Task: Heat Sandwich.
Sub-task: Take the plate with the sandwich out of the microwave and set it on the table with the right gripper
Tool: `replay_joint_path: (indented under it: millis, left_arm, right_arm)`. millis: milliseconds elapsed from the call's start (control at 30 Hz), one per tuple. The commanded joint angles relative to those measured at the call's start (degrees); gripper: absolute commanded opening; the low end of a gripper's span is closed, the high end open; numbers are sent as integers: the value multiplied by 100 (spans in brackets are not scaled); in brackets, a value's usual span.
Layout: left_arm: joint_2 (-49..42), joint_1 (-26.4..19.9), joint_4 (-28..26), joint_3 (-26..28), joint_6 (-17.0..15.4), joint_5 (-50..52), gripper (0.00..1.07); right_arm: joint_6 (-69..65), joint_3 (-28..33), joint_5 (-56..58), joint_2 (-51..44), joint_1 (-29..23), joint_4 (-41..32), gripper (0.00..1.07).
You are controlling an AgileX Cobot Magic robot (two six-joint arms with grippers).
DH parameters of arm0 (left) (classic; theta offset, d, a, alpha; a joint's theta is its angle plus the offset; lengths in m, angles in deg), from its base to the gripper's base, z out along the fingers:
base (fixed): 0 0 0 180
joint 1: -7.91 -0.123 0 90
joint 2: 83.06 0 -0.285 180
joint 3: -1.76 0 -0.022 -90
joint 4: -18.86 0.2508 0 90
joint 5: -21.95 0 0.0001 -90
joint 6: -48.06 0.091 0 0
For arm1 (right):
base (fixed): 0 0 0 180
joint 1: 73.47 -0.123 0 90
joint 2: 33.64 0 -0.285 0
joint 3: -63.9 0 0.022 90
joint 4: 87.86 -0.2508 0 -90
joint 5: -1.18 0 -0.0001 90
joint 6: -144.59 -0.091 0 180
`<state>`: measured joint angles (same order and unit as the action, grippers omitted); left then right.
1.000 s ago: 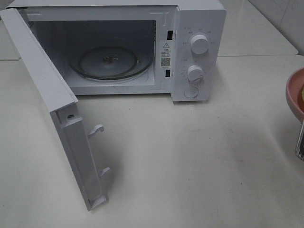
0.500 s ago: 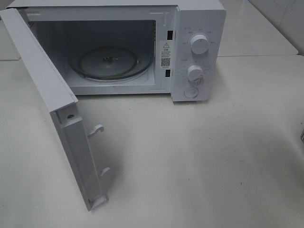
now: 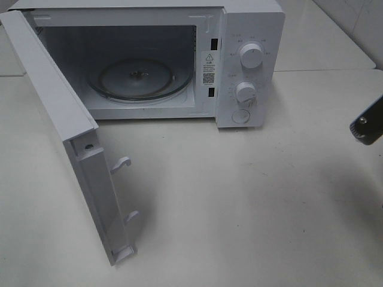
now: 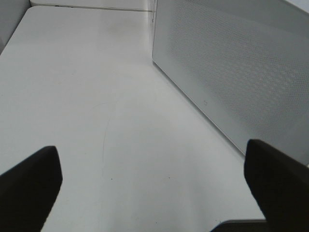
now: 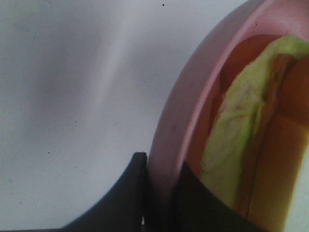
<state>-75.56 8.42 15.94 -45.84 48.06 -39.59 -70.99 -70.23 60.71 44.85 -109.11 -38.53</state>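
1. changed since a second ago: pink plate edge, then at the right border of the high view, now gone from that view; a dark piece of the right arm (image 3: 368, 122) shows there instead. microwave unchanged.
2. microwave door (image 3: 66, 128): swung fully open at the left, latch hooks pointing to the right.
3. left gripper (image 4: 154, 193): fingers spread wide apart, nothing between them; hangs over bare table (image 4: 96, 96) beside the microwave's open door.
4. microwave (image 3: 251, 60): cavity open, glass turntable (image 3: 140, 79) bare; two knobs on the right panel.
5. right gripper (image 5: 161, 193): fingers clamped on the rim of the pink plate (image 5: 178, 111), one finger outside, one inside.
6. sandwich (image 5: 241, 140): lying on the plate held by the right gripper, green leaf layer showing; off the right edge of the high view.
7. risk, judged: a one-sided rim pinch may let the plate tilt, sliding the sandwich off during carry.
8. risk, judged: the plate could clip the cavity frame on entry and land off-centre on the turntable.
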Motion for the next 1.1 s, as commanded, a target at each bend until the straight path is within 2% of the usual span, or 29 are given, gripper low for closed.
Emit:
replay_joint_path:
  millis: [33,500,1100]
  left_arm:
    - [-97,-23,0,-11,0,29,97]
    - [-97,-23,0,-11,0,29,97]
    - [-97,-23,0,-11,0,29,97]
  right_arm:
    - [-476,-275,218,355,11,223,2]
    - [-1788,-722,315,1725,11,201,4]
    - [-2280,-722,-435,2876,29,275,5]
